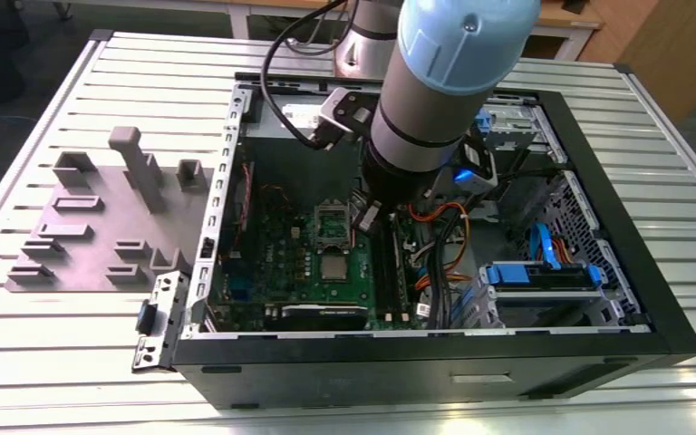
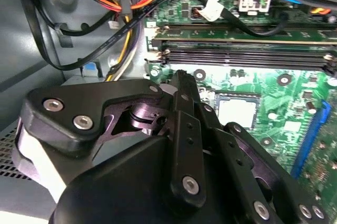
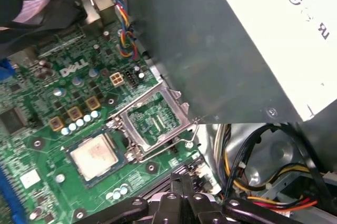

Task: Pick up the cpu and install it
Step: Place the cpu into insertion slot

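Cpu (image 1: 333, 265) lying flat on the green motherboard (image 1: 282, 243) inside the computer case (image 1: 445, 376), at about seven o'clock from your pincer (image 2: 181, 82) in the exterior view and just beside the open silver socket frame (image 1: 330, 227), while your pincer hangs closed, gripping nothing.

Cpu (image 3: 95, 155) on motherboard (image 3: 45, 153) inside case (image 1: 445, 372), just beside socket frame (image 3: 152, 119).

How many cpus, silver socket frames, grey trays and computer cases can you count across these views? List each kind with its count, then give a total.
cpu: 1
socket frame: 1
grey tray: 1
computer case: 1
Total: 4
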Robot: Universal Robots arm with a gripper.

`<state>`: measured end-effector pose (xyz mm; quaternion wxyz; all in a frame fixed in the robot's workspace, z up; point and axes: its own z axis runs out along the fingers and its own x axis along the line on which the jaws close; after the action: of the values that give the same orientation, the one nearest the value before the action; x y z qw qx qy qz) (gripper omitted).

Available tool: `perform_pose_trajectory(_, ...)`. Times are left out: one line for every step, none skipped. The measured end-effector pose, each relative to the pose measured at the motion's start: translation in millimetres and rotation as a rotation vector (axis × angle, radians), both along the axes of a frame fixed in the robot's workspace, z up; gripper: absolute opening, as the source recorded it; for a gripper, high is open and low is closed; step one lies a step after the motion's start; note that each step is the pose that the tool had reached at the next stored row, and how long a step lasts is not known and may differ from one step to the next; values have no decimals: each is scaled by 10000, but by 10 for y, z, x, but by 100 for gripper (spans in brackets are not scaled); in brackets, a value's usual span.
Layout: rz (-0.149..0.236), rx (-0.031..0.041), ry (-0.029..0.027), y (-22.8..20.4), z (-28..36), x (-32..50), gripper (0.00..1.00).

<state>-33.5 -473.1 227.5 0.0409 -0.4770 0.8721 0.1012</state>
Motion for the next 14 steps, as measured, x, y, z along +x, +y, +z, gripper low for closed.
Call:
perform_pose_trajectory(0, 53, -1, 2, -9, 0, 11)
perform_pose_trajectory(0, 98, -1, 3, -15, 0, 11)
perform_pose_trajectory(0, 136, -1, 2, -18, 0, 11)
perform_pose_trajectory(0, 163, -1, 3, -20, 0, 11)
perform_pose_trajectory(-1, 170, -1, 3, -21, 0, 11)
perform_pose_trajectory(-1, 173, 0, 3, -21, 0, 11)
perform_pose_trajectory(-1, 173, -1, 3, -21, 0, 11)
perform_pose_trajectory(0, 175, -1, 3, -22, 0, 11)
perform_pose_trajectory(0, 174, -1, 3, -22, 0, 11)
perform_pose_trajectory(0, 174, 0, 3, -22, 0, 11)
perform_pose_trajectory(0, 174, -1, 3, -22, 0, 11)
perform_pose_trajectory(0, 173, 0, 2, -22, 0, 11)
perform_pose_trajectory(1, 173, 0, 2, -22, 0, 11)
perform_pose_trajectory(25, 174, 1, 3, -24, 0, 11)
